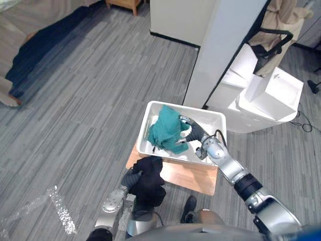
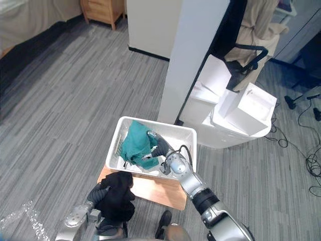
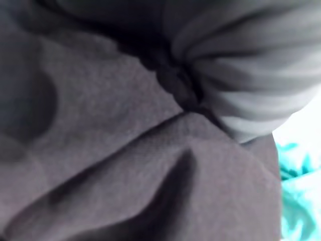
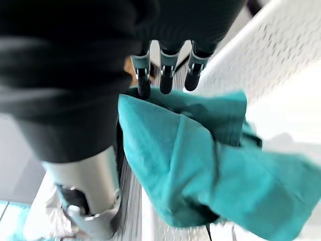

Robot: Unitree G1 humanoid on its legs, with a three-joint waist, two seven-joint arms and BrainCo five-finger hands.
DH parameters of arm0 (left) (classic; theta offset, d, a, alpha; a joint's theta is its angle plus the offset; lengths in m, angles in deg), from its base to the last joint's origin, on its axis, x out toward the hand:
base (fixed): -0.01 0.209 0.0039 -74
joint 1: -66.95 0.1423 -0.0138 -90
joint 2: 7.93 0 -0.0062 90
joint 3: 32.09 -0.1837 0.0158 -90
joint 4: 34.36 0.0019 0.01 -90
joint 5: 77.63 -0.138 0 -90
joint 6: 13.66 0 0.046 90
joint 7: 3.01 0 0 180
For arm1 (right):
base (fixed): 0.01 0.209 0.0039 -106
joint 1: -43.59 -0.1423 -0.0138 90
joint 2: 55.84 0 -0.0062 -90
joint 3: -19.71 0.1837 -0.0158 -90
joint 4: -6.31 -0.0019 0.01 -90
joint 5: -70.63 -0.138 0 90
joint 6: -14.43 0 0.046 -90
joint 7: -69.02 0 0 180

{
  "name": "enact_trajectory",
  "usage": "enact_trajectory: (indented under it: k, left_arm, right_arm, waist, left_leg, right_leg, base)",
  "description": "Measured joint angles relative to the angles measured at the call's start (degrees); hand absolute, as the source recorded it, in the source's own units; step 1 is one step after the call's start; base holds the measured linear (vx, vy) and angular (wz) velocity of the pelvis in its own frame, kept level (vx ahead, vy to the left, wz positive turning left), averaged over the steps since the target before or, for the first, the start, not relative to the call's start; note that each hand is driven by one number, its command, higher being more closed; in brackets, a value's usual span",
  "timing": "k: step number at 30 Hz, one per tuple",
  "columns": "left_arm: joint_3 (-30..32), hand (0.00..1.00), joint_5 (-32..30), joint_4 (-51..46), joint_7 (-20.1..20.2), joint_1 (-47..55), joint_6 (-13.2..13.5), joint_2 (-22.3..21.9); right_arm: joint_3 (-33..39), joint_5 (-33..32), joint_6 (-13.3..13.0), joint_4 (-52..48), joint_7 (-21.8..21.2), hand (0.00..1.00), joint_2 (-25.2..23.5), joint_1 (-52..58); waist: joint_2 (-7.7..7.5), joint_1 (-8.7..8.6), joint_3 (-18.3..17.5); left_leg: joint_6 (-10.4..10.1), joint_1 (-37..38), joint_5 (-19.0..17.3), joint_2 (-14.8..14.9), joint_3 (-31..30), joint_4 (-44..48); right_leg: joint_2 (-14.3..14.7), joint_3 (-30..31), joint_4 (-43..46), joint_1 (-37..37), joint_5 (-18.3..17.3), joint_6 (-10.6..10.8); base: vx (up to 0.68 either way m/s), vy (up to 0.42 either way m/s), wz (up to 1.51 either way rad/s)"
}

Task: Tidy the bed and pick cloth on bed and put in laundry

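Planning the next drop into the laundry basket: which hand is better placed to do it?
Left. The left hand holds the black cloth just short of the white basket; the right hand, open, rests on the teal cloth already inside.

Floor (image 1: 90, 100): grey striped carpet tiles, running throughout. Far left: bed (image 1: 30, 30) edge, beige cover over a dark blue skirt. Wooden cabinet (image 2: 103, 10) on the far side, white wall (image 1: 175, 17) just right of it. White column (image 1: 223, 45) rises mid-scene, angled. Right of the column: stacked white boxes (image 1: 271, 95) on a rounded white base, touching each other. Behind them a black office chair (image 2: 248, 52) with a beige garment (image 2: 256, 25) draped over it. Loose cables (image 2: 308, 160) on the floor far right. Near centre: low wooden table (image 1: 193, 175). Near left: crumpled clear plastic sheet (image 1: 57, 208). Even, bright lighting.
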Motion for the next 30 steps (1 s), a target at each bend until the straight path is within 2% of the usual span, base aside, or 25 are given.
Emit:
enact_trajectory:
  k: [1,3,7,10,12,13,15,16,17,19,20,21,23,25,28,30]
  left_arm:
    - [-0.03,1.0,-0.16,0.43,0.0,1.07,0.21,-0.17]
    - [0.01,1.0,-0.24,1.16,0.0,1.85,0.43,-0.44]
    - [0.03,1.0,-0.32,3.0,0.01,3.32,2.12,-0.94]
    - [0.02,1.0,-0.29,3.41,0.21,4.08,3.04,-1.08]
    - [-0.03,1.0,-0.22,3.38,0.21,4.76,3.4,-1.14]
    - [-0.16,1.0,-0.22,3.07,0.03,4.63,3.16,-1.33]
    - [-0.64,1.0,-0.1,2.56,-0.36,4.68,1.81,-1.54]
    - [-0.69,1.0,0.42,2.4,-1.36,4.53,-0.47,-2.03]
    - [-0.69,1.0,0.61,2.31,-1.83,4.41,-1.25,-2.23]
    - [-0.71,1.0,2.52,1.98,-4.24,4.2,-4.47,-3.03]
    - [-0.73,1.0,2.79,1.93,-4.71,4.22,-4.91,-3.14]
    - [-0.77,1.0,2.91,1.92,-5.74,4.23,-6.14,-3.29]
    - [-0.98,1.0,4.61,1.97,-7.39,4.33,-7.42,-3.38]
    - [-1.18,1.0,7.07,2.79,-9.08,3.71,-8.7,-3.67]
    - [-0.45,1.0,12.8,5.85,-10.34,2.87,-10.53,-5.0]
    - [1.03,1.0,16.56,8.73,-11.45,2.36,-11.68,-6.03]
  right_arm:
    - [1.66,0.01,-0.03,-0.38,-0.04,0.0,0.61,1.56]
    - [3.11,0.49,-0.12,-0.4,-0.33,0.0,1.86,2.81]
    - [5.82,8.11,0.18,-0.37,-0.36,0.0,5.16,6.26]
    - [10.12,10.96,1.48,-0.38,0.42,0.0,5.92,8.43]
    - [12.24,10.84,2.19,-0.52,1.03,0.0,6.01,8.97]
    - [14.22,10.64,3.34,-1.41,1.86,0.0,6.08,10.18]
    - [16.51,9.96,4.53,-2.82,2.46,0.0,6.12,12.28]
    - [18.36,8.31,5.39,-3.47,2.94,0.0,6.07,13.79]
    - [19.12,7.94,5.64,-3.88,3.1,0.0,6.05,14.42]
    - [23.72,6.03,5.88,-3.71,4.76,0.0,5.73,18.41]
    - [24.45,5.86,5.88,-3.58,5.04,0.0,5.68,19.0]
    - [26.36,4.25,5.82,-1.71,5.66,0.0,5.29,20.25]
    - [29.17,2.37,5.68,3.06,7.03,0.0,3.83,21.5]
    - [30.93,1.16,5.4,13.44,8.54,0.0,1.91,22.98]
    - [31.42,-0.56,3.51,26.1,8.71,0.0,-1.05,24.59]
    - [33.06,-0.63,1.36,32.38,8.22,0.0,-3.06,25.37]
  waist:
    - [0.26,-0.85,-0.97]
    - [0.59,-0.95,-1.35]
    - [1.49,-2.37,-3.23]
    - [2.06,-3.24,-4.03]
    - [2.24,-4.01,-4.39]
    - [2.35,-4.38,-4.62]
    - [2.53,-4.79,-5.25]
    - [2.75,-5.36,-5.64]
    - [2.83,-5.43,-5.69]
    - [3.28,-6.09,-6.5]
    - [3.37,-6.23,-6.56]
    - [3.64,-7.09,-7.09]
    - [3.97,-7.73,-7.69]
    - [4.22,-8.52,-7.84]
    - [4.7,-8.47,-7.85]
    - [5.14,-8.33,-8.28]
  left_leg:
    - [0.15,0.21,-0.14,-0.07,0.3,-0.02]
    - [0.18,1.35,-0.51,-0.06,1.41,-0.04]
    - [0.28,2.53,-1.06,-0.1,2.85,-0.06]
    - [0.12,2.93,-1.66,-0.04,3.71,-0.07]
    - [0.27,3.07,-1.79,-0.07,4.16,-0.06]
    - [0.28,3.34,-1.81,-0.17,4.39,-0.05]
    - [0.28,3.44,-1.99,-0.26,4.48,-0.04]
    - [0.31,3.76,-2.25,-0.43,4.64,-0.01]
    - [0.31,3.93,-2.32,-0.49,4.73,0.0]
    - [0.26,4.63,-2.89,-0.61,5.52,0.06]
    - [0.26,4.79,-2.98,-0.61,5.69,0.08]
    - [0.22,4.99,-3.16,-0.64,5.92,0.1]
    - [0.14,5.08,-3.25,-0.62,5.99,0.15]
    - [0.12,5.58,-3.26,-0.57,6.11,0.17]
    - [0.01,6.96,-3.37,-0.56,5.99,-0.04]
    - [0.02,6.99,-3.41,-0.64,5.48,-0.06]
  right_leg:
    - [-0.04,0.34,-0.03,0.03,0.01,0.02]
    - [-0.05,1.62,-0.1,0.37,0.08,0.12]
    - [0.08,2.82,-1.4,1.18,0.84,0.31]
    - [0.19,4.07,-2.05,1.18,1.13,0.55]
    - [0.19,4.52,-2.11,1.09,1.31,0.49]
    - [0.21,4.85,-2.31,1.09,1.46,0.44]
    - [0.27,5.35,-2.54,1.2,1.57,0.56]
    - [0.22,5.5,-2.67,1.47,1.64,0.54]
    - [0.19,5.56,-2.75,1.63,1.64,0.54]
    - [0.13,5.98,-3.0,1.96,1.65,0.56]
    - [0.12,6.06,-3.0,2.01,1.65,0.56]
    - [0.11,6.21,-3.02,2.05,1.65,0.55]
    - [0.15,6.27,-3.05,2.07,1.64,0.54]
    - [0.2,6.42,-3.04,2.41,1.63,0.53]
    - [0.15,6.09,-3.07,3.87,1.48,0.46]
    - [-0.02,5.51,-2.89,4.08,1.04,0.6]
  base:
    - [0.0,0.009,-0.19]
    - [0.01,0.021,-0.32]
    - [0.0,0.014,-0.25]
    - [0.01,0.008,-0.18]
    - [0.04,0.013,-0.14]
    - [0.04,0.006,-0.09]
    - [0.05,0.007,-0.05]
    - [0.06,0.014,-0.04]
    - [0.07,0.024,-0.08]
    - [0.06,0.025,-0.16]
    - [0.05,0.018,-0.19]
    - [0.05,0.011,-0.11]
    - [0.04,0.004,-0.07]
    - [0.02,-0.005,-0.06]
    - [-0.02,0.0,0.01]
    - [-0.05,0.002,0.13]
